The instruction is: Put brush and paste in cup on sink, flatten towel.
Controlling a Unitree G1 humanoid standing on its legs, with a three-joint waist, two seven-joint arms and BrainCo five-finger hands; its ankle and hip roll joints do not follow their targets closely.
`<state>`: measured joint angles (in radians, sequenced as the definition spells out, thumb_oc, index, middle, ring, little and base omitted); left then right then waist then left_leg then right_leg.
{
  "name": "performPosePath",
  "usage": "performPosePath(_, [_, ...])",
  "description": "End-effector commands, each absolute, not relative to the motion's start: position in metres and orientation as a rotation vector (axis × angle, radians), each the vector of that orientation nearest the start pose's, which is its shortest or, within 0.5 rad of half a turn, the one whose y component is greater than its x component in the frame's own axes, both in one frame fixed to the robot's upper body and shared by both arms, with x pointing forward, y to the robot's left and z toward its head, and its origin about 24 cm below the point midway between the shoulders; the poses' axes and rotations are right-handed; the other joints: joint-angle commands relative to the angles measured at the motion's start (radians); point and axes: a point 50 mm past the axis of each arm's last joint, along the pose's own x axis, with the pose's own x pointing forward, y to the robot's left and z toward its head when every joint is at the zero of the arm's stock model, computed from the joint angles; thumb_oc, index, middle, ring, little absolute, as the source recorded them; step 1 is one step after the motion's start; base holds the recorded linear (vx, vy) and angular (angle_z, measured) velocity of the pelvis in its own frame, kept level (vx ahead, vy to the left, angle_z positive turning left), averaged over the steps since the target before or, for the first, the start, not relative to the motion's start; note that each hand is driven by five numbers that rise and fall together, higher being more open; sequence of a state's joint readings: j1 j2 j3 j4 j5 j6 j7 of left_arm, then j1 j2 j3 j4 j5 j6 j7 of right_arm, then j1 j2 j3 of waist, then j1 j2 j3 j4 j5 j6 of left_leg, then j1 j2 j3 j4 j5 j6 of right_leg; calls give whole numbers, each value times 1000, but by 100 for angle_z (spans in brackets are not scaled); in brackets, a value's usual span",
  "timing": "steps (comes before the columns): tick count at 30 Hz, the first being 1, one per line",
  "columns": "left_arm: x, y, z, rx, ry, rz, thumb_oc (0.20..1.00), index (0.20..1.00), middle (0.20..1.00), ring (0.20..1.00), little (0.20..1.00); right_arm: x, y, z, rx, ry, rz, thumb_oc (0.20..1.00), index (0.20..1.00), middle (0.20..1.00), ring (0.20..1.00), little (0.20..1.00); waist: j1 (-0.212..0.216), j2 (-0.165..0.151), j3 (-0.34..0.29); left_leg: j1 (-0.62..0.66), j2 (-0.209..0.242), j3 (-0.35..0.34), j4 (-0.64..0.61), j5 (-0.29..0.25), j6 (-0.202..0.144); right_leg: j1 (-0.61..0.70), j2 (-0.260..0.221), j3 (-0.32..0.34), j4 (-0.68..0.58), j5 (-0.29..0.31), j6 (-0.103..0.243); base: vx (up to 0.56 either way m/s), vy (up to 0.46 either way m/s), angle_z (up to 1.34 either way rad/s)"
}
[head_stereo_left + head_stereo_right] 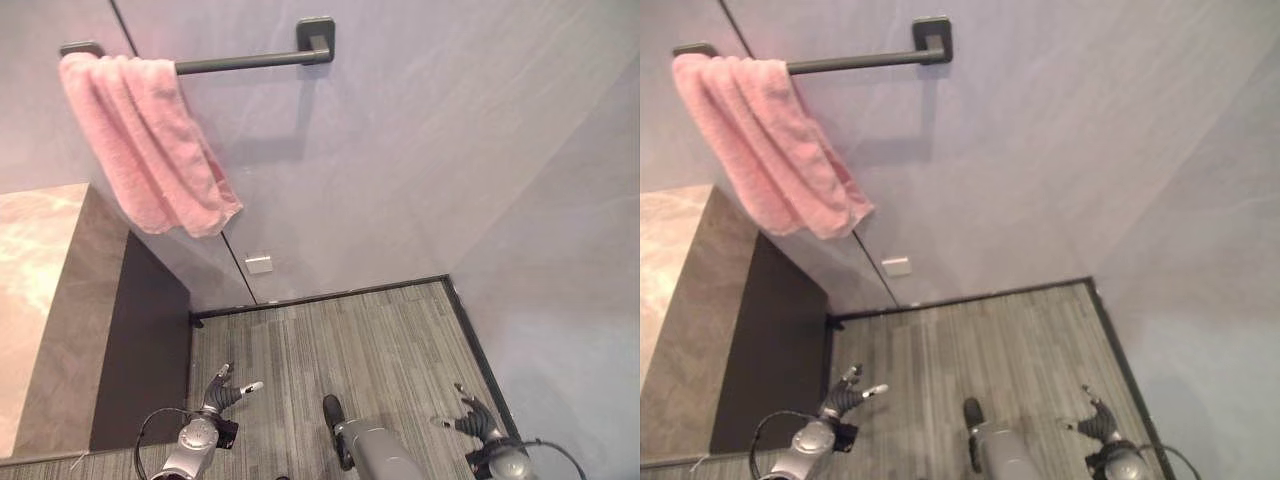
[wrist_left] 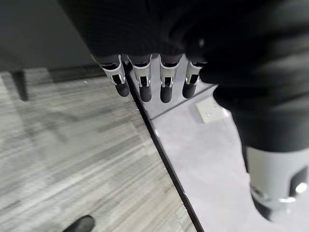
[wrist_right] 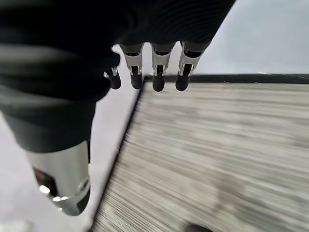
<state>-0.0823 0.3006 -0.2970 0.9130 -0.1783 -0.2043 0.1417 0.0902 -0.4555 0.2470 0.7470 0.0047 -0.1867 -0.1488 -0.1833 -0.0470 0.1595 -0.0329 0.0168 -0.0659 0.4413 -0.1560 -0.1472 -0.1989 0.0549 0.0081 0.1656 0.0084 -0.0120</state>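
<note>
A pink towel hangs bunched at the left end of a dark wall rail, draped in folds rather than spread flat. My left hand hangs low at the bottom left, fingers straight and holding nothing; in its wrist view the fingers point down over the floor. Low at the bottom right is my right hand, also open and empty, its fingers straight above the carpet. Both hands are far below the towel.
A stone-topped vanity counter with a dark side panel stands at the left. Grey striped carpet runs to the pale walls, edged by a dark skirting. A small white wall plate sits under the towel.
</note>
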Motion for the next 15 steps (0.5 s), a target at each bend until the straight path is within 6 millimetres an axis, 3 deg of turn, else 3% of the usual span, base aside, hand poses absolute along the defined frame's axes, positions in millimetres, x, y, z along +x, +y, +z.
performPosePath(1, [217,221,-90,356,558,34,1000,1000,1000,1000,1000,164,-277,-81,-581,589,-44,1000,1000,1000,1000,1000,-25,-28,16,-89,-50,125,129,170,52,50,-9,110,22,-17,55,85,-94,19])
performPosePath(2, [217,221,-90,356,558,34,1000,1000,1000,1000,1000,164,-277,-80,-581,589,-44,1000,1000,1000,1000,1000,-23,-28,16,-89,-49,126,130,168,52,50,-8,111,23,-17,55,201,-123,20])
performPosePath(3, [218,219,-91,348,559,34,1000,1000,1000,1000,1000,159,-277,-85,-611,615,-25,1000,1000,1000,1000,1000,-23,-30,10,-126,16,200,47,152,72,76,-28,103,11,-37,57,116,-24,2])
performPosePath(4, [218,219,-91,348,560,34,1000,1000,1000,1000,1000,159,-277,-85,-611,616,-25,1000,1000,1000,1000,1000,-22,-29,11,-125,16,202,47,150,73,77,-28,104,12,-38,58,355,81,5])
performPosePath(5, [218,220,-92,358,566,41,1000,1000,1000,1000,1000,153,-278,-88,-633,635,-30,1000,1000,1000,1000,1000,-22,-8,-9,-130,72,220,-215,136,85,106,-49,99,-13,-66,81,247,110,8])
performPosePath(6, [218,220,-92,358,566,41,1000,1000,1000,1000,1000,153,-279,-88,-634,636,-30,1000,1000,1000,1000,1000,-22,-10,-8,-124,70,221,-223,139,86,108,-51,99,-14,-67,82,325,179,8])
performPosePath(8, [216,220,-93,372,568,38,1000,1000,1000,1000,1000,150,-279,-90,-656,644,-22,1000,1000,1000,1000,1000,-14,24,-9,-145,104,183,-382,253,61,121,-47,114,6,-93,91,222,176,-10])
performPosePath(10, [217,218,-92,371,562,30,1000,1000,1000,1000,1000,153,-278,-88,-666,635,-7,1000,1000,1000,1000,1000,-15,26,-4,-139,92,169,-345,234,62,120,-56,124,16,-92,92,162,151,-30])
performPosePath(11, [219,218,-90,375,549,18,1000,1000,1000,1000,1000,158,-273,-89,-696,630,27,1000,1000,1000,1000,1000,-15,22,-2,-140,63,151,-291,200,67,133,-70,150,26,-103,100,179,201,-51])
performPosePath(13, [219,218,-89,381,543,14,1000,1000,1000,1000,1000,162,-272,-86,-704,615,40,1000,1000,1000,1000,1000,-11,24,-5,-134,54,154,-294,187,72,130,-71,168,33,-99,102,174,210,-69])
performPosePath(15, [219,220,-87,382,528,17,1000,1000,1000,1000,1000,166,-266,-85,-688,594,43,1000,1000,1000,1000,1000,-3,21,-11,-117,36,185,-284,139,107,126,-96,195,77,-100,125,152,231,-70])
